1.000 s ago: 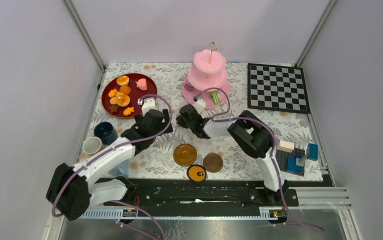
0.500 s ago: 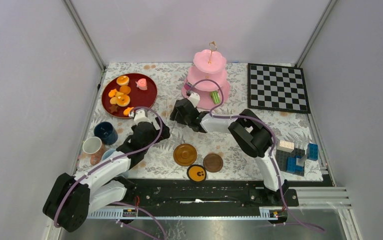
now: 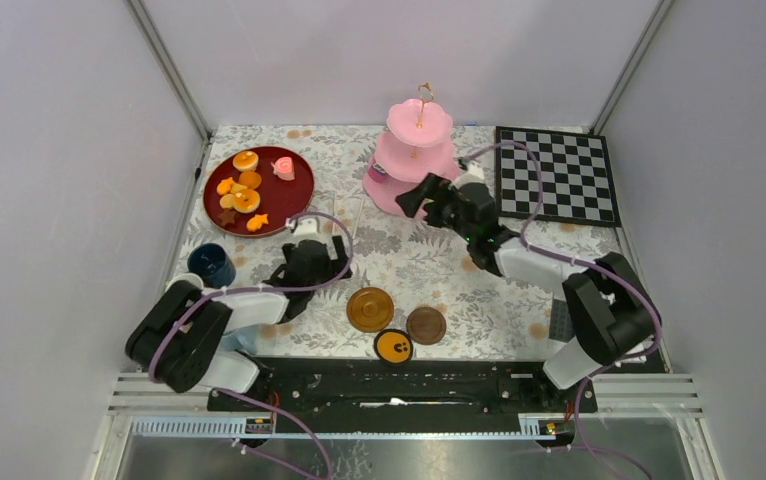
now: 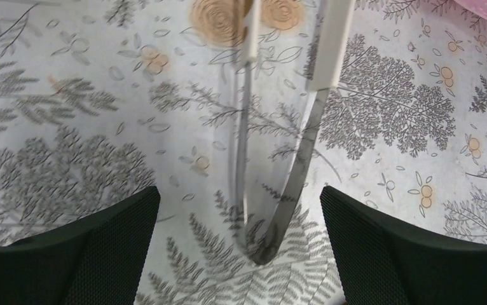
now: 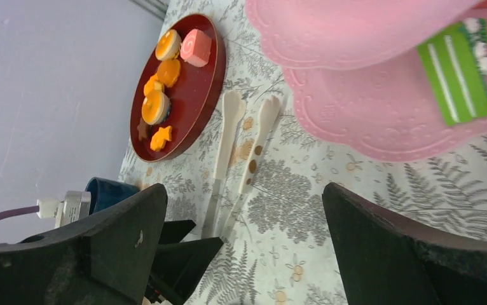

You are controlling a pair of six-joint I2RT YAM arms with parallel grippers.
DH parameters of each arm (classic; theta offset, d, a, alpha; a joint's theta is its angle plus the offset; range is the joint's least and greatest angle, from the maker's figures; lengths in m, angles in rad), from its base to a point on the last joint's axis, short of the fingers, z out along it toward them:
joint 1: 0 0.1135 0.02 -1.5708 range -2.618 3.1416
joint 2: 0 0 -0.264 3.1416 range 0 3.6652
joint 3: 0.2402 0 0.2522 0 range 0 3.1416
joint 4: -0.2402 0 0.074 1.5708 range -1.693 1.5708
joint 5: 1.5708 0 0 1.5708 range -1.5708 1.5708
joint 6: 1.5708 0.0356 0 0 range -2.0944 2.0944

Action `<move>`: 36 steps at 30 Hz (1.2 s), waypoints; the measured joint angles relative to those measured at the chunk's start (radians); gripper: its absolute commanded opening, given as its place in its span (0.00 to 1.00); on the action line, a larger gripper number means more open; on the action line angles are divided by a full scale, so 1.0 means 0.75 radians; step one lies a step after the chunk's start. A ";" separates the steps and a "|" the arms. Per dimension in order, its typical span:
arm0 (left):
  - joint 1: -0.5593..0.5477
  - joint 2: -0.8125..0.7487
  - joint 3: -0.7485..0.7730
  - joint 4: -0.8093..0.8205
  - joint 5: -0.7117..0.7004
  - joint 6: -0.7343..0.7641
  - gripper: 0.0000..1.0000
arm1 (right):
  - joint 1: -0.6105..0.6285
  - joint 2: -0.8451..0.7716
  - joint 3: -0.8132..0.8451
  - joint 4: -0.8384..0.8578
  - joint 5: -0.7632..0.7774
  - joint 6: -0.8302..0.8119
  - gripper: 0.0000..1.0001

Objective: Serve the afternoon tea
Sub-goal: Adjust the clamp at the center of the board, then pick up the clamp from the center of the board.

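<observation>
- Grey walls close in a table under a floral cloth (image 3: 409,270); judging by how things lie, the step in hand is loading pastries onto the stand.
- Pink cake stand (image 3: 404,160) rises at the far middle. The right gripper (image 5: 244,190) hangs just beside its lowest tier, jaws spread wide and empty.
- Chessboard (image 3: 556,175) lies to the stand's right, near the right arm's elbow: something to swing clear of.
- Red plate (image 3: 287,195) sits far left, and the orange pastries (image 3: 246,200) on it are not yet served.
- Three saucers (image 3: 370,309) wait at the near edge, well apart from the dark-blue cup (image 3: 211,265).
- Tongs (image 4: 308,146) lie flat on the cloth between plate and stand. The left gripper (image 4: 238,194) straddles their bend, jaws fully apart, gripping nothing. The next move likely calls for lowering and closing squarely on them.
- Green pastry (image 5: 454,76) rests on the stand's bottom tier.
</observation>
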 measured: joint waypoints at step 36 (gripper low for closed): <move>-0.159 0.354 0.369 -0.210 -0.410 0.053 0.47 | -0.123 -0.061 -0.410 0.472 -0.090 0.015 1.00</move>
